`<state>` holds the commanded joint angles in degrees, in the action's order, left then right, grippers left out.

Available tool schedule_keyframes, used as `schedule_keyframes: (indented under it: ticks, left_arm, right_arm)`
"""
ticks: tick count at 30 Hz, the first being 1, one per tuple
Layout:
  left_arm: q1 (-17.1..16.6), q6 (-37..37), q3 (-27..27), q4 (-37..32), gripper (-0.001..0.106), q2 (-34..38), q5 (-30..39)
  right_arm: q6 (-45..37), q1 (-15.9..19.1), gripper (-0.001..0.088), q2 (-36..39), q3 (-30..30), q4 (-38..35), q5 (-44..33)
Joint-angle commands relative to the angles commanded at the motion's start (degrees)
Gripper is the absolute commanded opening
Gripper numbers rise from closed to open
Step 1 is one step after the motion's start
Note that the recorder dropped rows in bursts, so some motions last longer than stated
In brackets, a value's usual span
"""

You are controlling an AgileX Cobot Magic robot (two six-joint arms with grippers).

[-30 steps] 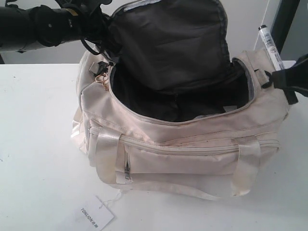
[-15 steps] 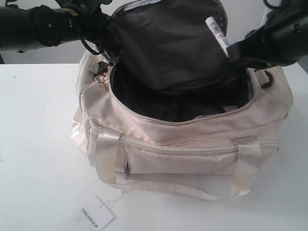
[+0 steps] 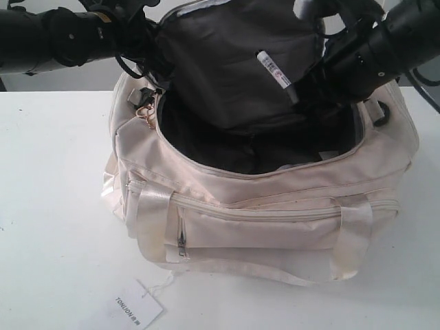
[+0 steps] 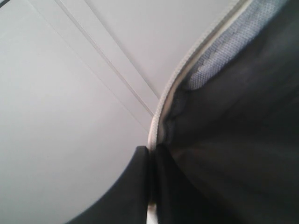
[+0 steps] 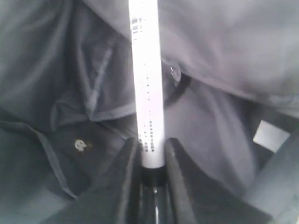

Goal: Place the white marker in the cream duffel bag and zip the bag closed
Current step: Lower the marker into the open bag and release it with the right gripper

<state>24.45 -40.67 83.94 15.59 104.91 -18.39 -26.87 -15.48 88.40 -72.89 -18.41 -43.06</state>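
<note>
- Now over the open cream duffel bag [image 3: 275, 213]: right end effector [image 5: 152, 154], clamped on white marker [image 3: 275, 71], arrived from outside.
- Release likely next; zipping remains.

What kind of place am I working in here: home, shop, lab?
Most likely a lab or test bench rather than a home: a white table, a plain pale wall behind it, and the cream duffel bag staged there with a printed paper tag lying beside it.

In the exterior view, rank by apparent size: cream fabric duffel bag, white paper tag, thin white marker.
Largest: cream fabric duffel bag.
Unranked: white paper tag, thin white marker; similar length, marker partly hidden.
</note>
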Motion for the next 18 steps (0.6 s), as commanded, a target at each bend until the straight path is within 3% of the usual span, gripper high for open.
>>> schedule_keyframes:
  ticks: [5, 18]
  left_arm:
    - [0.0, 0.0, 0.0, 0.0, 0.0, 0.0, 0.0]
    - [0.0, 0.0, 0.0, 0.0, 0.0, 0.0, 0.0]
  right_arm:
    - [6.42, 0.0, 0.0, 1.95, 0.23, 6.43, -0.11]
    - [6.66, 0.0, 0.0, 4.28, 0.36, 6.33, -1.94]
